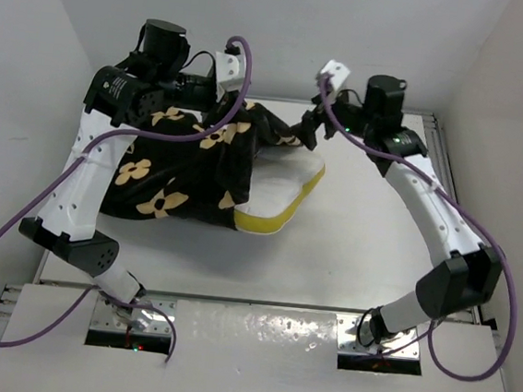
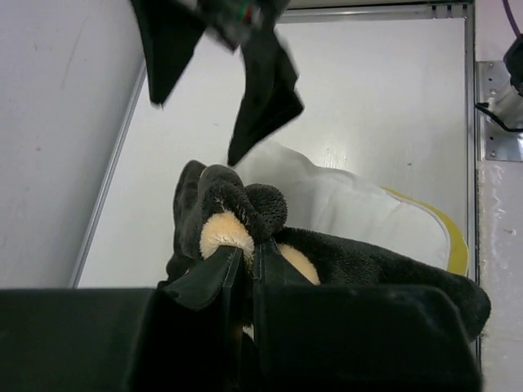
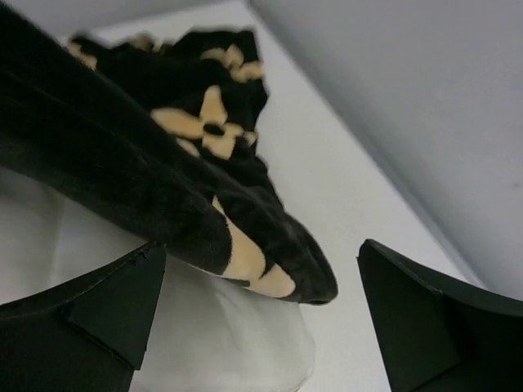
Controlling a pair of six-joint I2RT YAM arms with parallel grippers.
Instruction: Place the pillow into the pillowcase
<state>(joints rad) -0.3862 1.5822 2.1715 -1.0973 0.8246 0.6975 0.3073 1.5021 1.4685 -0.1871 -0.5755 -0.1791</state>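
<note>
Black velvet printed with tan flowers cloaks most of the pillow (image 1: pixel 286 184) as I work at its far edge. My left gripper (image 2: pixel 249 257) is clamped on a bunched fold of the pillowcase (image 1: pixel 167 164). My right gripper (image 3: pixel 260 247) gapes wide and holds nothing, with the case's edge draped over the pillow's white corner just ahead of its spread fingers. That yellow-banded corner juts bare from the case on the right-arm side and is held up above the table (image 1: pixel 376 253). The risk, as I judge it, is that hauling on one bunched fold could drag pillow and case together, or slide the edge back off the pillow. Only the left wrist view proves the pinch. Only the overhead view shows how much of the pillow is uncovered.
</note>
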